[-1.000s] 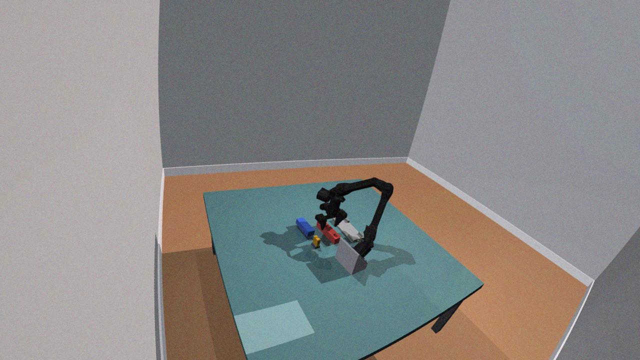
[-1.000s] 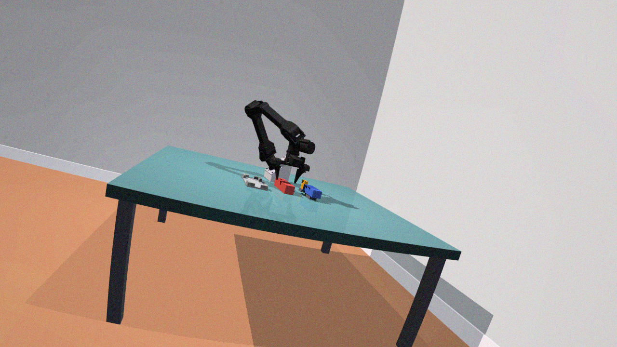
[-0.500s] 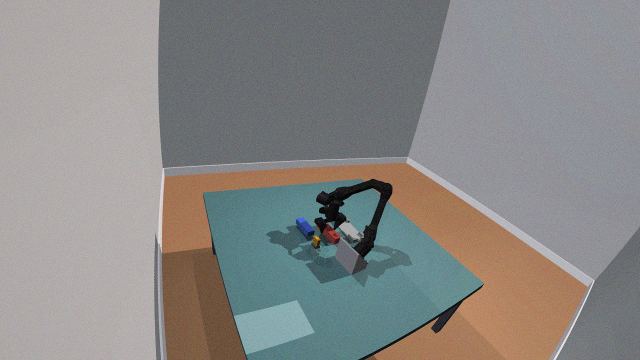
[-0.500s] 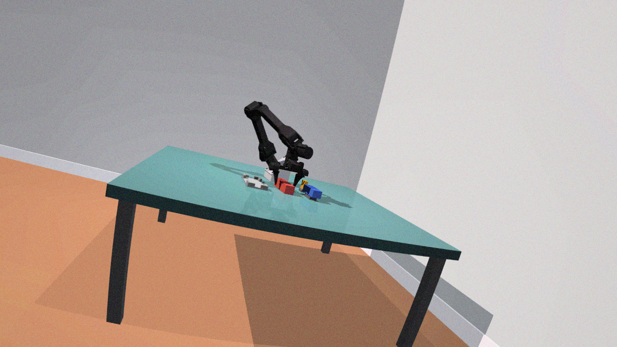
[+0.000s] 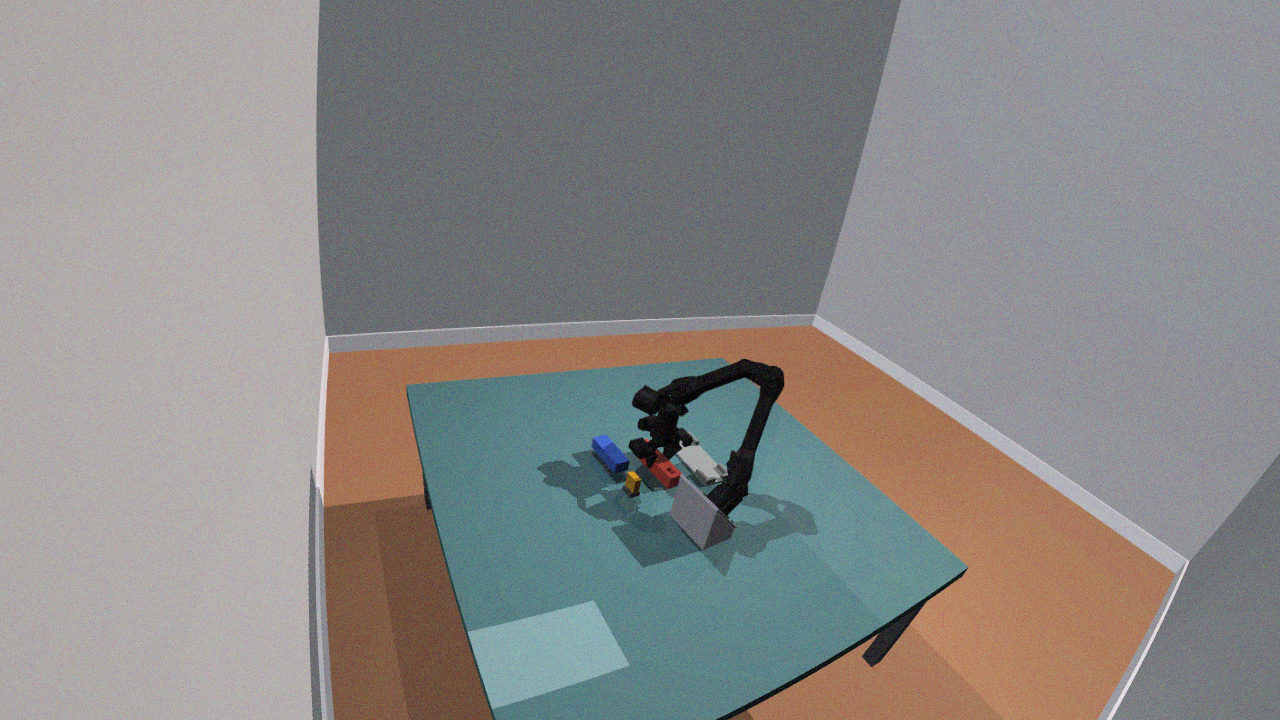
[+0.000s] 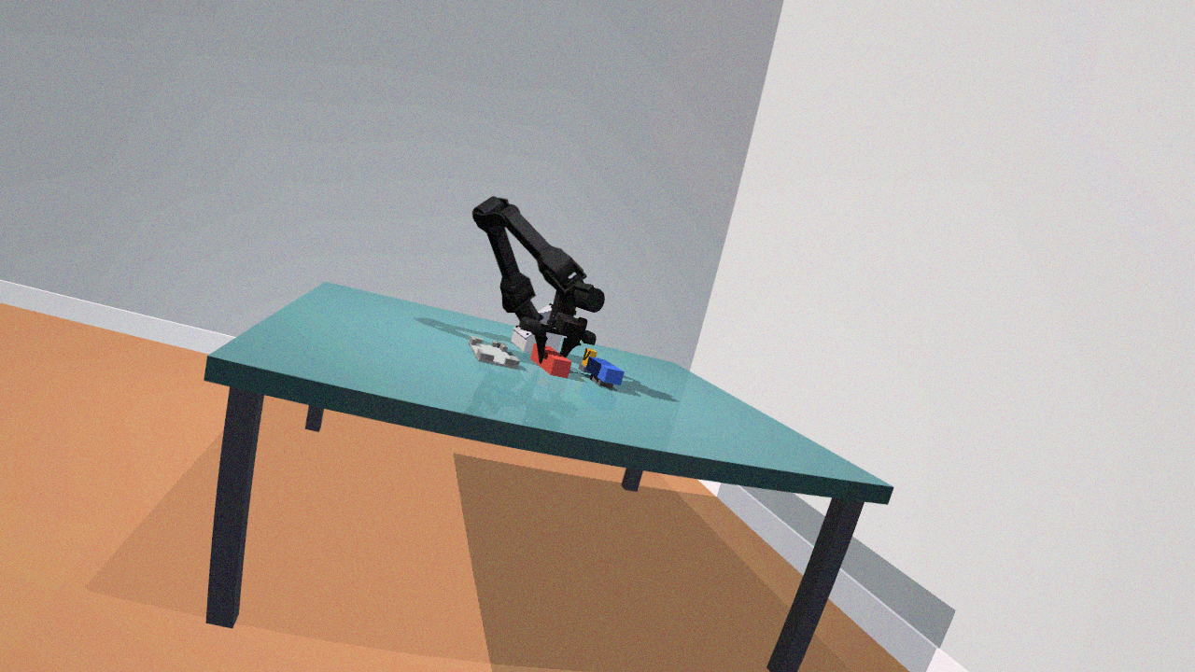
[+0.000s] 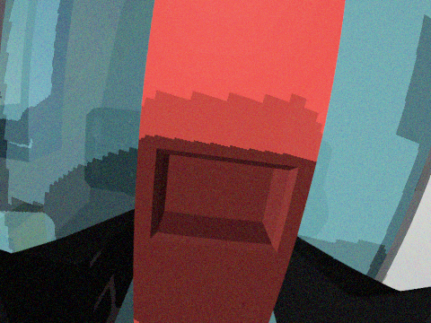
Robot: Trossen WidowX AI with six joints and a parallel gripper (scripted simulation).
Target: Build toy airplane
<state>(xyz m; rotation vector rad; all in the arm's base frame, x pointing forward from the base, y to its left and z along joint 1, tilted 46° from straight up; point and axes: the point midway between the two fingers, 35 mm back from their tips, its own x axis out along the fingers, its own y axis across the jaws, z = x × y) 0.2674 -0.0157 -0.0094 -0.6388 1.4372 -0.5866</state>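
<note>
The red fuselage (image 5: 666, 475) (image 6: 557, 366) (image 7: 238, 58) lies on the table beside the cradle; the wrist view shows one rectangular socket in its top. My gripper (image 5: 663, 458) (image 6: 555, 357) (image 7: 206, 226) is lowered around it and shut on its two sides, with the fingertips partly hidden behind it in the wrist view. The pale grey cradle (image 5: 700, 462) (image 6: 494, 352) (image 7: 410, 251) holds nothing that I can see. The blue wing (image 5: 610, 454) (image 6: 608, 371) lies on the other side of the fuselage. The small yellow tail fin (image 5: 632, 484) (image 6: 589, 355) is near the wing's end.
A pale wedge-shaped block (image 5: 698, 514) (image 6: 521, 338) stands by the arm's base, close to the fuselage's end. The teal table (image 5: 760, 617) (image 6: 367, 368) bears all the parts, and a light patch (image 5: 546, 653) shows near its front edge in the top view.
</note>
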